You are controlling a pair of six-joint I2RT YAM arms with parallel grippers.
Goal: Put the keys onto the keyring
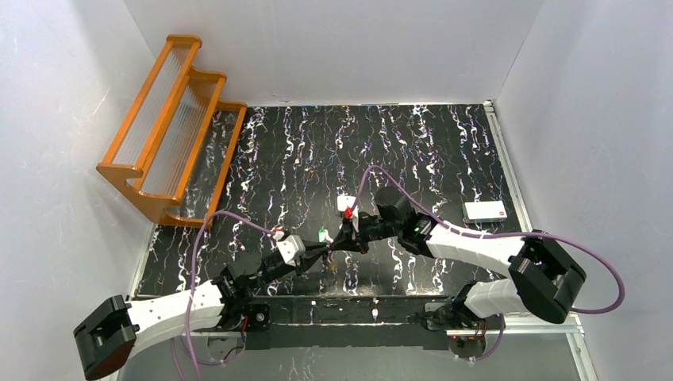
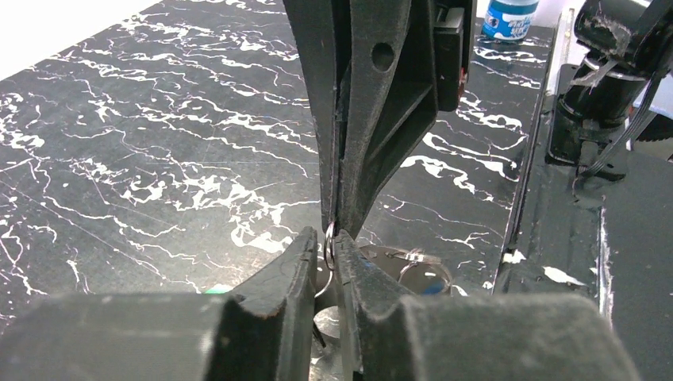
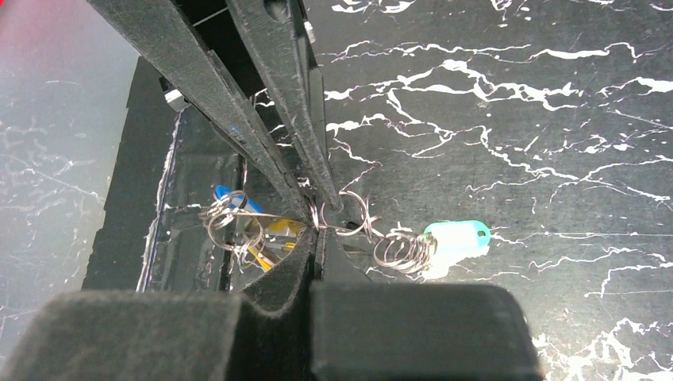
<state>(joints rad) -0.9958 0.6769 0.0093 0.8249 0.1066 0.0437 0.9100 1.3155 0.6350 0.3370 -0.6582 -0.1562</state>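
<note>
Left gripper [image 2: 326, 255] lets go of, right gripper [image 3: 316, 238] pinches keyring [image 2: 329, 237] | black marbled table [image 1: 317, 143] | white walls [image 1: 333, 48]

Left arm [image 1: 171, 308], right arm [image 1: 476, 244]: white shells, black joints, purple cable [image 1: 615, 278] routed along ea. Left gripper [image 2: 325, 246], right gripper [image 3: 315, 238]: black textured fingers [image 2: 270, 302] fitted, 2 ea.
</note>
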